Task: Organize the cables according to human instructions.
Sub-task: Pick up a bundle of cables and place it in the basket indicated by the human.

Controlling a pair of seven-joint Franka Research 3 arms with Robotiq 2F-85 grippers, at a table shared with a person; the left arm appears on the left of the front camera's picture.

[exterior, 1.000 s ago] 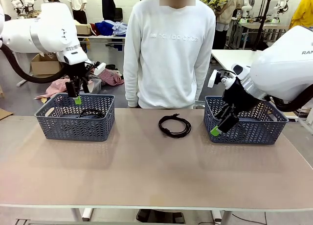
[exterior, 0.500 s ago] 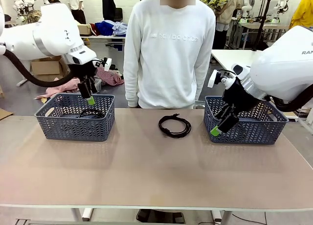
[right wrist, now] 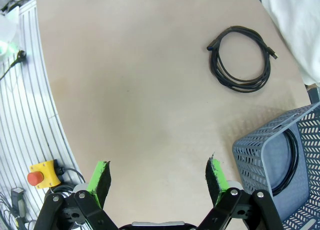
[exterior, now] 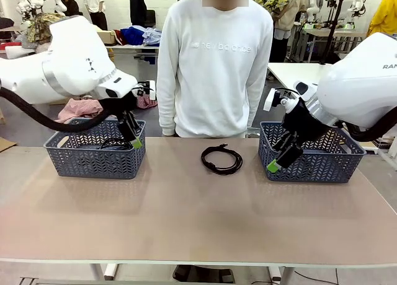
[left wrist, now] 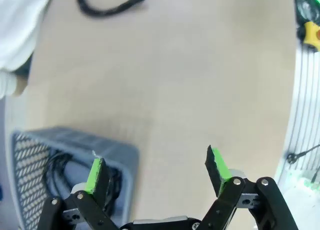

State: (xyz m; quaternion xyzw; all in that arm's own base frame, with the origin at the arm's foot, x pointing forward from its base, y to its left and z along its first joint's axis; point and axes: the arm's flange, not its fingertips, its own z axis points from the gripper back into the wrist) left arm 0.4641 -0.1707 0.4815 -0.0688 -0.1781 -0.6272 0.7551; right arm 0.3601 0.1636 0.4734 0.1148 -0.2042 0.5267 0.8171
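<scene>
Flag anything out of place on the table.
One coiled cable lies loose on the table between the two baskets, in front of the person; other cables sit inside the left basket and right basket. Nothing spilled or damaged.

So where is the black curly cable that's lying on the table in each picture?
Front view: the coiled black cable lies on the beige table, middle, between the two grey plastic baskets.
Left wrist view: along the top edge, left of centre, partly cut off.
Right wrist view: upper right, whole loop visible.
Shared landmark: the person's white sweatshirt, just beyond the cable in all three.
</scene>
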